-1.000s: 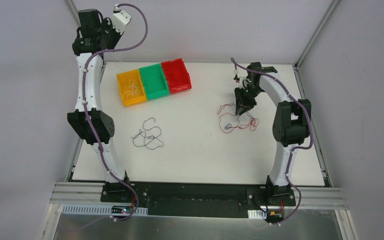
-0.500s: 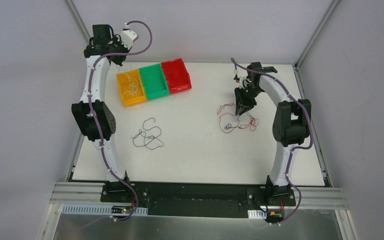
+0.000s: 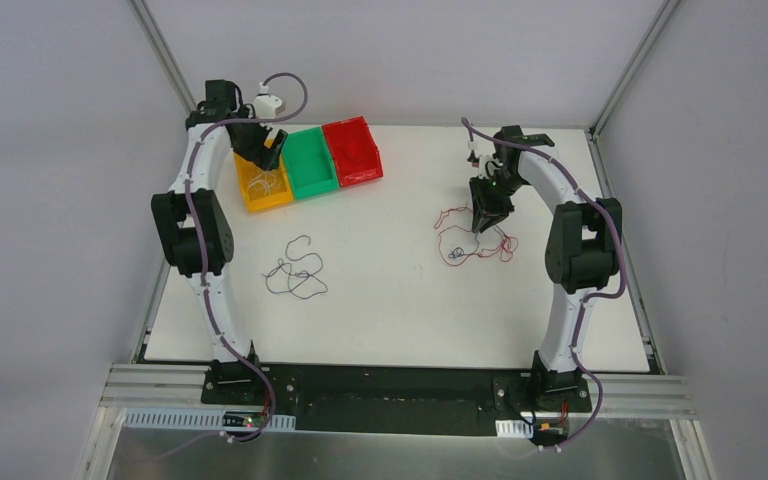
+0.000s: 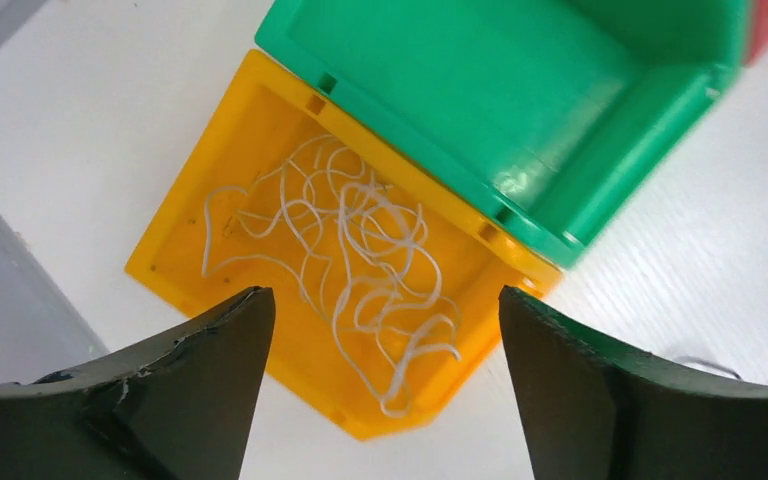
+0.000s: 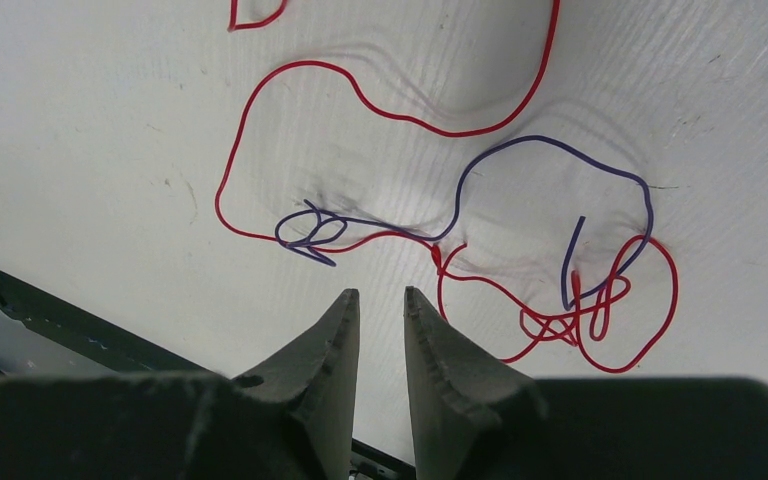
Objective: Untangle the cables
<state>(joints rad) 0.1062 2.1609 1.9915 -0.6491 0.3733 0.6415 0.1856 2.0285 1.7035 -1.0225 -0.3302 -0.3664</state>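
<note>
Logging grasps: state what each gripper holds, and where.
Nothing is held. Left gripper gapes above the yellow bin; right gripper hangs barely parted over the red cable.

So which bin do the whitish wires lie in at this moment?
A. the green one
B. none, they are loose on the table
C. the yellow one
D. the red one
C: the left wrist view looks down on a heap of whitish cables lying inside the yellow bin, while the green bin beside it shows a bare floor.
</note>
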